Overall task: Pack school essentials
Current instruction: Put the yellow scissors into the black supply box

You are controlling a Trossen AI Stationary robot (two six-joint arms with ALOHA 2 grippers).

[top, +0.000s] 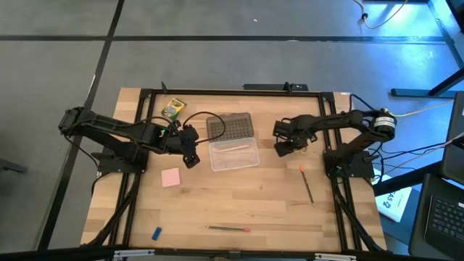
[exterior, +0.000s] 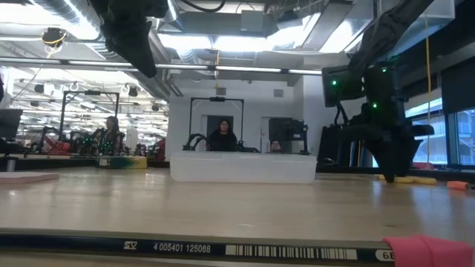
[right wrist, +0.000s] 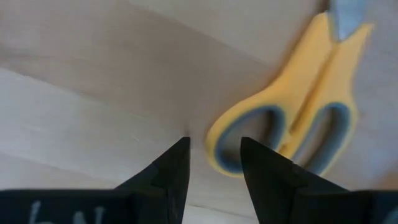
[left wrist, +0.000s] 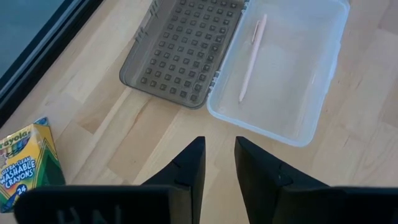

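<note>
The yellow-handled scissors (right wrist: 292, 118) lie flat on the table under my right gripper (right wrist: 214, 146). The gripper is open and low over the table (exterior: 390, 159), and one handle loop (right wrist: 249, 134) lies just past its fingertips. My left gripper (left wrist: 219, 158) is open, empty and raised (top: 190, 151), left of the clear case (top: 233, 154). The case holds one pale pen (left wrist: 252, 59). The crayon box (top: 172, 109), pink notepad (top: 170, 177), blue eraser (top: 156, 233) and two pencils (top: 228, 228) (top: 307, 185) lie on the table.
The case's grey studded lid (top: 230, 126) lies open on the far side of the case. A dark frame (top: 145, 94) runs around the table. Bare wood lies between the case and the near pencil. People sit in the room beyond (exterior: 223, 137).
</note>
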